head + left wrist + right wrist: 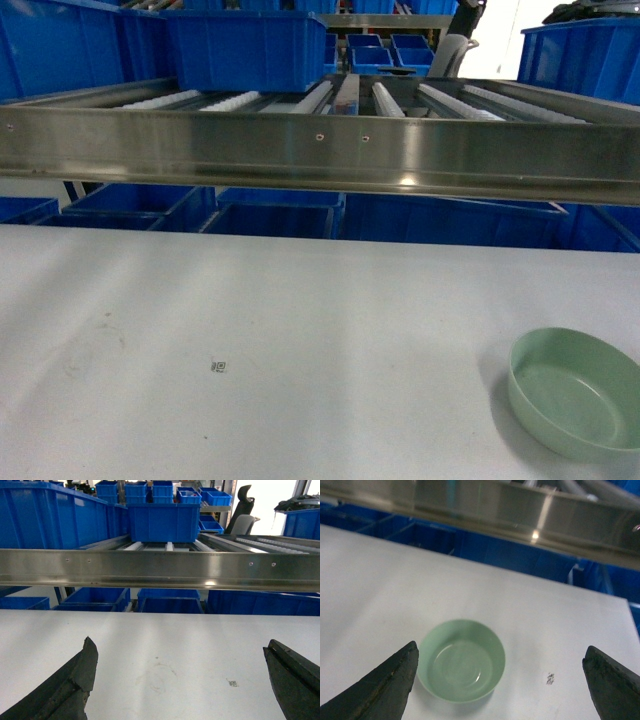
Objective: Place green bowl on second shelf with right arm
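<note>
The right gripper (500,680) hangs with fingers spread wide above the green bowl (461,660), which sits upright on the white tabletop (250,330). A good grasp likely pinches one rim wall. The left gripper (182,680) is also spread, empty. The second shelf (320,150) lies beyond.

A white tabletop (300,330) spans the foreground, carrying a small black printed marker (219,366) left of centre toward its near edge and faint scuff marks to the left of that marker. A large blue crate (245,48) rests on the roller tracks (440,100) beyond the table's far edge, with further blue crates (270,215) stored below and smaller blue bins (165,490) stacked farther back. A dark office chair (242,510) stands behind the rack at the upper right.
</note>
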You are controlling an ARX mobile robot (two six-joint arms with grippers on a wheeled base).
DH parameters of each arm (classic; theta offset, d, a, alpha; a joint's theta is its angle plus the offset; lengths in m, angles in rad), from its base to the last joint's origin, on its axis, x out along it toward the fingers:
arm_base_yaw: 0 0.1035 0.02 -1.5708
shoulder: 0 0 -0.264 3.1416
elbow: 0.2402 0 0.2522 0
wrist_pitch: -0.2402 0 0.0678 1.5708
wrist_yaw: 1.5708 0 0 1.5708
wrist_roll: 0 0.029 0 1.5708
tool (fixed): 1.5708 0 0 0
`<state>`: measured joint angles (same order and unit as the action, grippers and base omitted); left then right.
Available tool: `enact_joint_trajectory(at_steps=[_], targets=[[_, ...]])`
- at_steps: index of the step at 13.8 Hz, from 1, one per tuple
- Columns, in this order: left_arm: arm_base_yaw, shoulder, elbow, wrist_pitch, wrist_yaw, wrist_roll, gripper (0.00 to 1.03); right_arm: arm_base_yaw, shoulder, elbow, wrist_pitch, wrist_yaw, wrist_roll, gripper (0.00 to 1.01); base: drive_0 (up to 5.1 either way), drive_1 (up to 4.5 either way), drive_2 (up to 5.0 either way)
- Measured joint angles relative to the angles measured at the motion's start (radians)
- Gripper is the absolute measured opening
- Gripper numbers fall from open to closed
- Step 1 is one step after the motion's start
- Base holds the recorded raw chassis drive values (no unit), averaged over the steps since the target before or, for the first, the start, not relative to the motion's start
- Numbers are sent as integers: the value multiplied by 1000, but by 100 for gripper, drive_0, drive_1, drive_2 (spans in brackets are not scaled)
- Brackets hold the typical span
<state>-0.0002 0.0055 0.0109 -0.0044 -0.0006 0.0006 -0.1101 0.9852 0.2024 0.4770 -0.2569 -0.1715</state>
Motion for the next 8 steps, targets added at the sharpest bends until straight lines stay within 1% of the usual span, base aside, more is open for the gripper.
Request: enact_joint_trajectory(at_steps=[1,2,4,5,6,7,8], targets=[[0,0,0,0,0,0,98,-9,86,34,-17,-18,-30,98,0,0,0],[0,0,0,0,0,0,98,-17,145,69,-44,-37,-47,98,0,0,0],[0,0,0,0,0,0,98,-22,261,158,-66,-51,-94,98,0,0,0],[0,0,0,0,0,0,98,-22,294,186,-74,-51,-109,98,0,0,0],[0,0,0,0,0,0,98,-21,348,226,-101,-55,-139,98,0,0,0],[0,0,0,0,0,0,98,-12,480,318,-161,-48,-208,98,0,0,0],[0,0,0,0,0,0,98,1,520,361,-184,-48,-231,98,0,0,0]])
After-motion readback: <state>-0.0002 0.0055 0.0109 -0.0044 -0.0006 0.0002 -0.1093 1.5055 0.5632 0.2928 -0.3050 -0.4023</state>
